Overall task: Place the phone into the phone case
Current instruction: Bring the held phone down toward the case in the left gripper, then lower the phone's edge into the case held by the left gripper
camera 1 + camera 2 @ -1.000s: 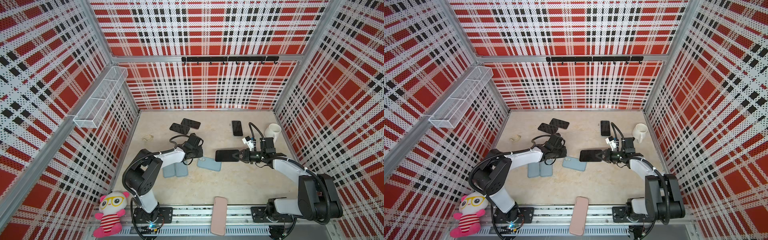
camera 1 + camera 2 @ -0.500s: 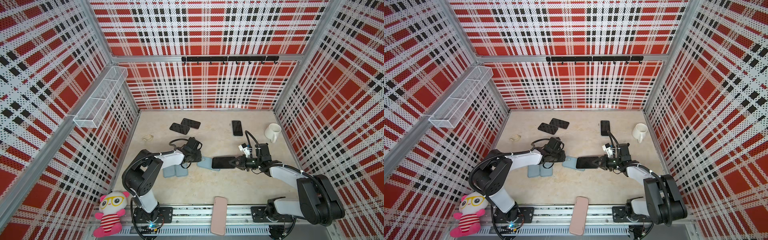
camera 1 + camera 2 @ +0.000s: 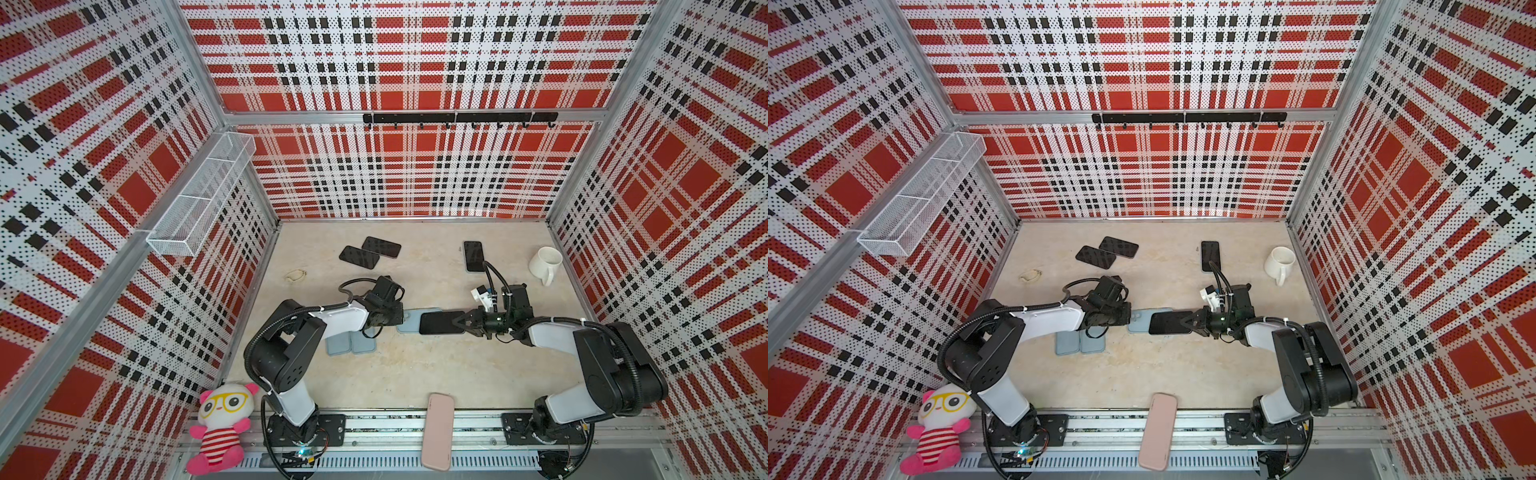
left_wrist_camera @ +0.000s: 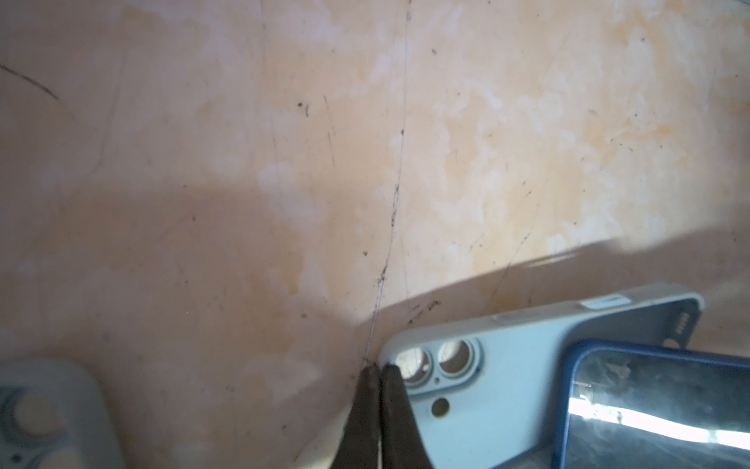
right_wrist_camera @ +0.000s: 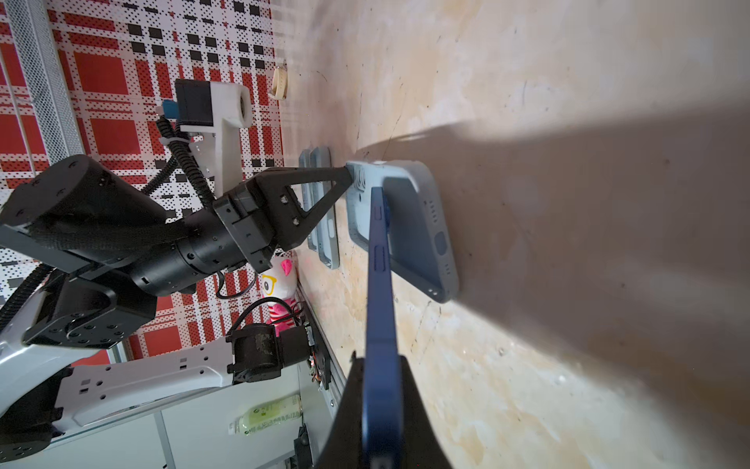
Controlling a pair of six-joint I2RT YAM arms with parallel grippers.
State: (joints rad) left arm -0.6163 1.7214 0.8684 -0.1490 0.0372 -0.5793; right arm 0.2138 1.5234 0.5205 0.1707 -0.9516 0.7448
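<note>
The phone case [image 3: 408, 322] [image 3: 1139, 321] is light blue and lies open side up in the middle of the table. My left gripper [image 3: 402, 318] [image 4: 378, 367] is shut on its corner by the camera holes, one finger inside the rim and one outside. My right gripper [image 3: 458, 322] [image 5: 379, 361] is shut on the end of the phone [image 3: 440, 323] [image 5: 380, 284]. The phone is dark blue with a black screen. It is held slanting down, and its free end overlaps the phone case [image 5: 418, 227].
Two more pale cases [image 3: 351, 343] lie beside the left arm. At the back lie a pair of black phones [image 3: 370, 252] and a single one [image 3: 473, 256], with a white mug [image 3: 545, 262] to the right. A pink case [image 3: 437, 430] rests on the front rail, a plush toy [image 3: 220, 424] at the front left.
My right gripper has carried the phone leftwards, from clear of the case to over it. My left gripper has closed on the case's corner.
</note>
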